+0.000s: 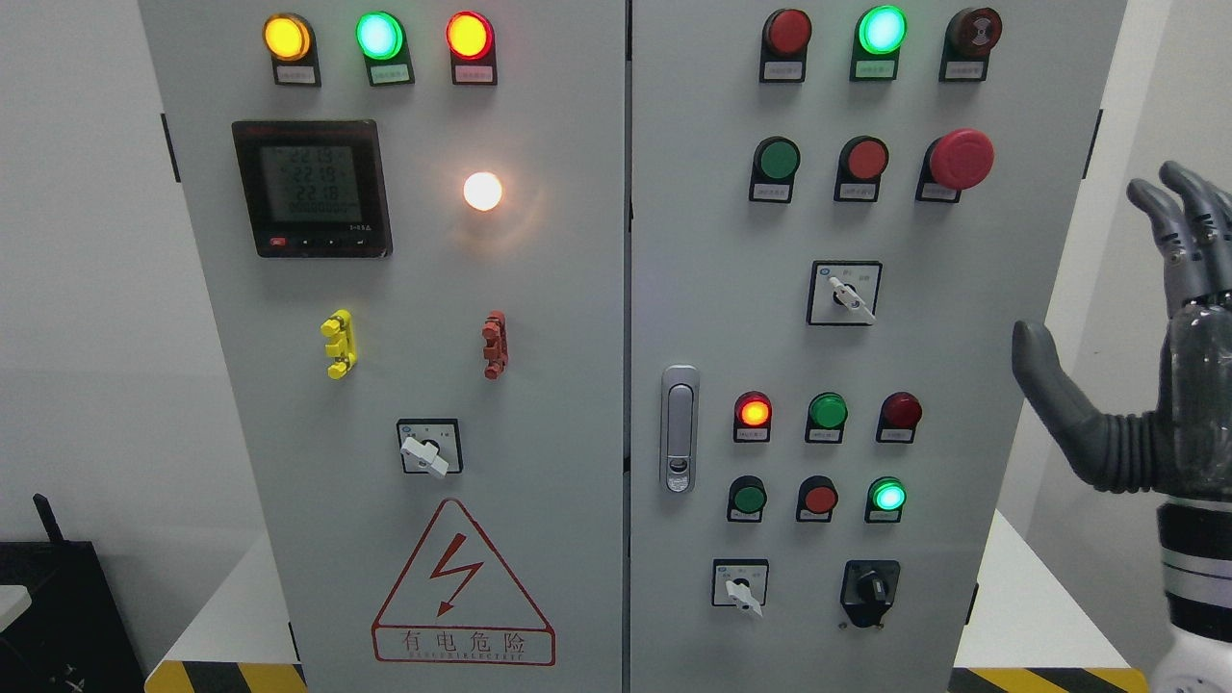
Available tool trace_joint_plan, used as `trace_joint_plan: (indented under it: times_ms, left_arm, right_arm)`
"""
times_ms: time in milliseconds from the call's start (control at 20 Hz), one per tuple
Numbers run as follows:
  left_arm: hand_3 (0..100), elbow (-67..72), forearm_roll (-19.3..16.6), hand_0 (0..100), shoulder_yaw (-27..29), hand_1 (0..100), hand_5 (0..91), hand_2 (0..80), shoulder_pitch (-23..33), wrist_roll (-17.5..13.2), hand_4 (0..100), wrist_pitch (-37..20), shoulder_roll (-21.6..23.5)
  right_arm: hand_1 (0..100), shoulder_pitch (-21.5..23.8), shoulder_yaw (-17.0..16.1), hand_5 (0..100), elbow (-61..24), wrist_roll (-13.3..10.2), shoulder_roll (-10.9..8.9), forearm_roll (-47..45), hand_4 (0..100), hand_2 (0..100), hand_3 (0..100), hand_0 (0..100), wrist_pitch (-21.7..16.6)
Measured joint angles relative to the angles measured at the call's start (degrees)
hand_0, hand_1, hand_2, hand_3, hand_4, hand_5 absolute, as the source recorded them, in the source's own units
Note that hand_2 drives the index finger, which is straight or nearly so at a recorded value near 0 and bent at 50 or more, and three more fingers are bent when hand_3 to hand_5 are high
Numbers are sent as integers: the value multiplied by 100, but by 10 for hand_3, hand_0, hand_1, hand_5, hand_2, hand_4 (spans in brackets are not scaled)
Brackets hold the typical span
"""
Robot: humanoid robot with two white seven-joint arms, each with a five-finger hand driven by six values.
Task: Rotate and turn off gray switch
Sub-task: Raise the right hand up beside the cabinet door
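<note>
Three pale grey rotary switches sit on the grey cabinet. One switch (pixel 429 450) is on the left door, its lever pointing down-right. A second switch (pixel 851 296) is on the upper right door, and a third (pixel 742 589) is at the lower right, both also pointing down-right. My right hand (pixel 1107 279) is raised at the right edge of the view, beside the cabinet and well clear of every switch. It is open, with its fingers (pixel 1189 221) spread upward and its thumb (pixel 1044 371) pointing left. It holds nothing. My left hand is out of view.
A black rotary switch (pixel 870 587) sits beside the lower right switch. Lamps and push buttons fill both doors, with a red mushroom stop button (pixel 961 159), a meter display (pixel 311 188) and a door handle (pixel 680 428). The cabinet stands on a white base (pixel 1035 606).
</note>
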Motion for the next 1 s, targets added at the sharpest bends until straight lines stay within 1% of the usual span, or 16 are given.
trace_joint_plan:
  times_ms: [500, 550, 600, 650, 700, 750, 800, 850, 900, 950, 1000]
  left_arm:
    - [0, 0, 0, 120, 0, 389, 0, 0, 0, 0, 0, 0, 0]
    - [0, 0, 0, 120, 0, 389, 0, 0, 0, 0, 0, 0, 0]
    - [0, 0, 0, 120, 0, 389, 0, 0, 0, 0, 0, 0, 0]
    - [0, 0, 0, 120, 0, 389, 0, 0, 0, 0, 0, 0, 0]
    - [0, 0, 0, 120, 0, 389, 0, 0, 0, 0, 0, 0, 0]
    - [0, 0, 0, 120, 0, 389, 0, 0, 0, 0, 0, 0, 0]
    - [0, 0, 0, 120, 0, 389, 0, 0, 0, 0, 0, 0, -1]
    - [0, 0, 0, 120, 0, 389, 0, 0, 0, 0, 0, 0, -1]
    - [0, 0, 0, 120, 0, 389, 0, 0, 0, 0, 0, 0, -1]
    - [0, 0, 0, 120, 0, 389, 0, 0, 0, 0, 0, 0, -1]
    - [0, 0, 0, 120, 0, 389, 0, 0, 0, 0, 0, 0, -1]
  right_arm:
    - [247, -3, -3, 0, 8, 21, 7, -2, 0, 0, 5, 325, 13]
    - [268, -3, -3, 0, 16, 23, 8, -4, 90, 0, 91, 326, 16]
    - [304, -3, -3, 15, 24, -2, 9, -7, 181, 0, 205, 326, 16]
    - [319, -3, -3, 50, 34, -28, 9, -25, 198, 0, 229, 322, 16]
    - [345, -3, 1, 178, 45, -42, 10, -61, 272, 0, 290, 314, 16]
    - [365, -1, 4, 415, 58, -48, 12, -110, 414, 0, 392, 304, 16]
    - [377, -1, 10, 465, 68, -57, 17, -161, 443, 0, 412, 302, 16]
    - [391, -1, 13, 613, 79, -61, 22, -210, 530, 6, 498, 292, 16]
    - [396, 0, 16, 681, 87, -61, 31, -247, 571, 13, 533, 280, 16]
    - [397, 1, 21, 685, 96, -67, 40, -276, 573, 13, 536, 278, 16]
    - [395, 5, 24, 823, 106, -70, 52, -302, 666, 30, 583, 276, 16]
